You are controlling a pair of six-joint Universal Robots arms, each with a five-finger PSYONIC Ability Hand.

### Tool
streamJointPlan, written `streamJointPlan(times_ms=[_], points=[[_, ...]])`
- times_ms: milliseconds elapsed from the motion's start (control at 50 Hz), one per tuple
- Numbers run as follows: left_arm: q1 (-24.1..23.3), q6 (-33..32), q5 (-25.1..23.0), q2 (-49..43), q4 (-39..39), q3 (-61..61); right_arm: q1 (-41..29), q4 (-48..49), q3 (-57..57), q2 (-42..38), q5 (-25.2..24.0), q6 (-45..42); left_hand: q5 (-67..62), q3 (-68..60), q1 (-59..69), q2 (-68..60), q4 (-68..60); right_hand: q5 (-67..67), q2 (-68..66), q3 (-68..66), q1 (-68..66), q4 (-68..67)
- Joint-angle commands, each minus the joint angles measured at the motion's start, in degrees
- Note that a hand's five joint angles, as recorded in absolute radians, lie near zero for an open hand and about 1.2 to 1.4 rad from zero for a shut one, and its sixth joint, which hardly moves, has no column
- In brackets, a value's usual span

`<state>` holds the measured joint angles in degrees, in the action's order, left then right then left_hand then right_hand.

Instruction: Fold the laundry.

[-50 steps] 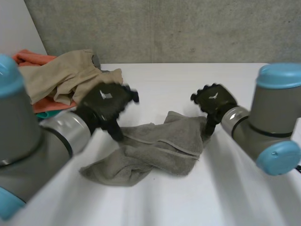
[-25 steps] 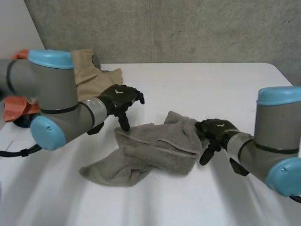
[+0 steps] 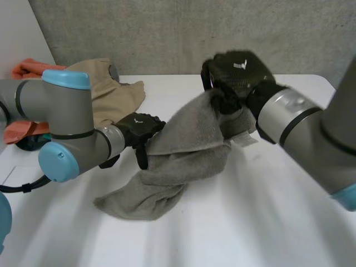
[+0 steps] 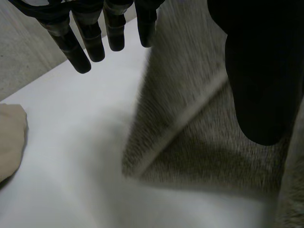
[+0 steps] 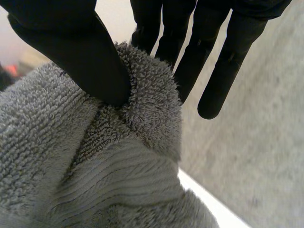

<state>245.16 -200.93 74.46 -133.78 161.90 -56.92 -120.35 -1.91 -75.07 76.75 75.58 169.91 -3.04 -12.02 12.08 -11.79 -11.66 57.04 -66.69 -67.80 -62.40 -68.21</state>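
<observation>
A grey towel (image 3: 167, 172) lies crumpled on the white table (image 3: 267, 222), with its right part pulled up into the air. My right hand (image 3: 236, 72) hangs above the table's middle, shut on the towel's raised edge. In the right wrist view its thumb (image 5: 80, 52) pinches a fold of the towel (image 5: 71, 156) against the fingers. My left hand (image 3: 142, 125) rests low at the towel's left edge, open. In the left wrist view its fingers (image 4: 78, 52) are straight over bare table, and its thumb (image 4: 256, 71) lies over the towel (image 4: 199, 156).
A heap of beige cloth (image 3: 103, 89) and orange cloth (image 3: 33, 69) sits at the table's back left corner, close behind my left arm. A bit of that beige cloth (image 4: 7, 137) lies beyond the left hand's fingers. A grey wall stands behind the table.
My right hand has shut on the towel's right edge and lifted it up and back, stretching the cloth. My left hand has sunk well down toward the towel's left edge and straightened its fingers.
</observation>
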Motion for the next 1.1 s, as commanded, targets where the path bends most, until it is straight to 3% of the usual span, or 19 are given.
streamJointPlan(times_ms=[20, 100, 140, 160, 200, 320, 480, 640, 760, 840, 1020, 1040, 1060, 1100], points=[[-0.6, -1.0, 1.7, -3.4, 1.2, 2.0, -1.3, -6.0, 3.9, 5.4, -2.9, 1.1, 3.0, 2.0, -2.1, 1.8, 1.7, 13.0, -13.3, -12.2, -17.6, -11.8], [-1.5, -0.7, 3.3, -5.4, 1.8, 3.9, -2.0, -7.5, 5.2, 8.6, -3.5, 1.5, -1.8, -2.8, 2.8, -3.1, -3.2, 13.0, -13.3, -12.2, -17.6, -11.8], [-1.7, -0.4, 4.0, -5.9, 1.8, 4.7, -1.9, -7.8, 5.5, 9.3, -3.3, 1.6, -22.8, -23.8, 23.8, -24.0, -24.2, 13.0, -13.3, -12.2, -17.6, -11.8], [-1.6, 0.3, 4.7, -5.8, 1.9, 5.2, -1.6, -7.8, 5.5, 9.8, -3.3, 1.7, -50.7, -51.7, 51.7, -52.0, -52.1, 13.0, -13.3, -12.2, -17.6, -11.8], [-1.4, 2.0, 5.7, -4.7, 2.5, 5.8, -1.1, -7.8, 5.2, 9.6, -3.2, 1.6, -66.9, -67.9, 67.9, -68.1, -68.3, 13.0, -13.3, -12.2, -17.6, -11.8], [0.2, 7.7, 10.1, 1.8, 7.8, 6.6, 4.0, -7.1, 5.5, 2.8, -1.8, -0.2, -67.0, -68.0, 67.9, -68.2, -68.3, 13.0, -13.3, -12.2, -17.6, -11.8], [2.0, 10.5, 14.4, 16.1, 20.8, 5.2, 6.3, -4.3, 16.9, -8.9, 3.4, -4.6, -67.0, -68.0, 67.9, -68.2, -68.3, 13.0, -13.3, -12.2, -17.6, -11.8], [2.3, 10.8, 14.1, 27.4, 26.4, -7.0, 6.7, -2.0, 20.7, -12.1, 3.9, -6.3, -67.0, -68.0, 67.9, -68.2, -68.3, 13.0, -13.3, -12.2, -17.6, -11.8], [2.6, 9.4, 11.2, 29.5, 28.0, -20.0, 7.6, -2.2, 16.7, -14.5, 1.9, -8.5, -67.0, -68.0, 67.9, -68.2, -68.3, 13.0, -13.3, -12.2, -17.6, -11.8], [3.2, 6.0, 8.6, 26.3, 29.2, -27.5, 7.5, -2.6, 13.6, -19.4, 0.2, -15.5, -67.0, -68.0, 67.9, -68.2, -68.3, 13.0, -13.3, -12.2, -17.6, -11.8], [2.9, 1.9, 7.5, 21.5, 25.8, -31.3, 7.1, -2.1, 17.8, -32.0, 3.0, -26.8, -67.0, -68.0, 67.9, -68.2, -68.3, 13.0, -13.3, -12.2, -17.6, -11.8], [2.8, 1.9, 7.4, 21.6, 25.5, -31.3, 7.2, -1.8, 18.5, -32.8, 3.8, -26.9, -67.0, -68.0, 67.9, -68.2, -68.3, 10.6, -11.0, -9.8, -15.3, -9.4], [2.8, 2.1, 7.3, 22.0, 25.0, -31.3, 7.4, -0.4, 19.6, -33.8, 5.0, -26.3, -67.0, -68.0, 67.9, -68.2, -68.3, -10.2, 9.9, 11.0, 5.6, 11.4], [2.7, 2.2, 7.1, 22.6, 24.8, -31.3, 7.5, 1.7, 20.0, -34.0, 6.2, -25.0, -67.0, -68.0, 67.9, -68.2, -68.3, -31.9, 31.5, 32.6, 27.2, 33.0]])
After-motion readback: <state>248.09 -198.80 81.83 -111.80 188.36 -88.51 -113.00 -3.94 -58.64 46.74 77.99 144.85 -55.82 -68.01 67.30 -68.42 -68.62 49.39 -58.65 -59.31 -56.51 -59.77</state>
